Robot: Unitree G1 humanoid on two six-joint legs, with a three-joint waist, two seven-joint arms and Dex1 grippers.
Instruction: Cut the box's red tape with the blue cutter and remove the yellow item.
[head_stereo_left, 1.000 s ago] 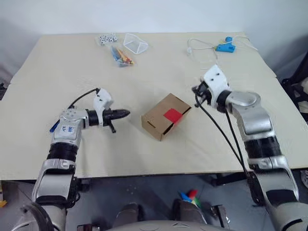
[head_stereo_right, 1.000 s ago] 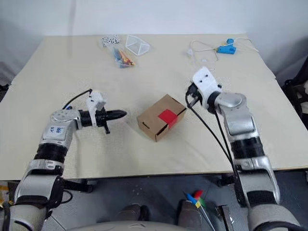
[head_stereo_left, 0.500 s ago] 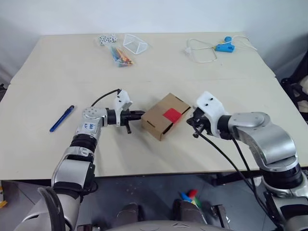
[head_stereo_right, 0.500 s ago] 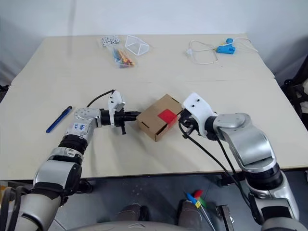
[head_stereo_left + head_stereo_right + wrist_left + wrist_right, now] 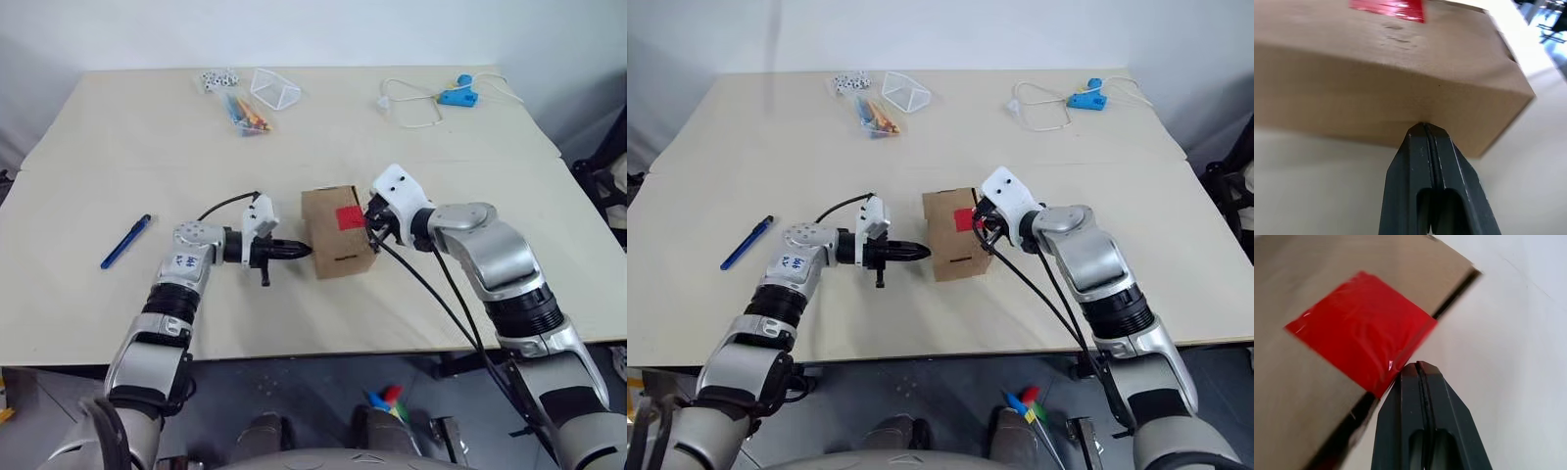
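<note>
The table [image 5: 118,157] lies before me, pale and wide. Near its middle sits the box [image 5: 333,240], its red tape [image 5: 348,217] facing up toward my right side. My left gripper [image 5: 304,252] has its fingers pressed together, holding nothing, its tip touching the box's left wall. My right gripper [image 5: 370,223] is likewise closed and empty, its tip at the edge of the tape. The blue cutter [image 5: 125,241] lies flat on the table well to my left, apart from both grippers. A bag of coloured pencils [image 5: 248,114] lies at the far edge.
</note>
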